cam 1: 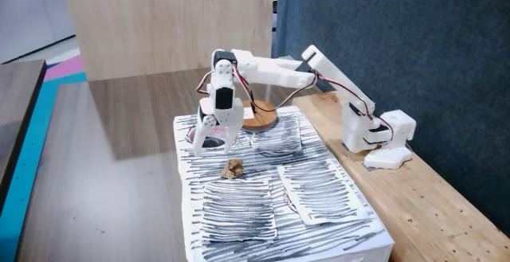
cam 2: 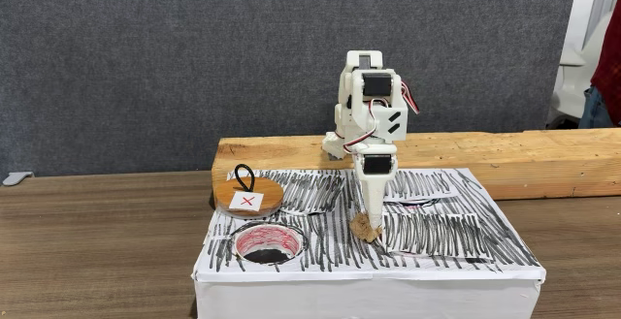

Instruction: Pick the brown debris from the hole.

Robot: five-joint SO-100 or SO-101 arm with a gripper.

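Dark hole [cam 2: 264,245] nearest, hand [cam 2: 370,220] part open above brown debris [cam 2: 365,227]

The box top [cam 2: 437,232] is white with dense black scribbled stripes, and the hole [cam 2: 266,255] in it is dark with a pale rim ringed in red. The debris [cam 2: 366,227] is tan-brown, and the round wooden dish [cam 2: 249,198] is warm brown with a white tag bearing a red cross and a black loop. The arm [cam 1: 267,71] is white with black motors and red wires, mounted on a pale wooden plank [cam 2: 505,149] before a dark grey-blue wall [cam 2: 146,57].
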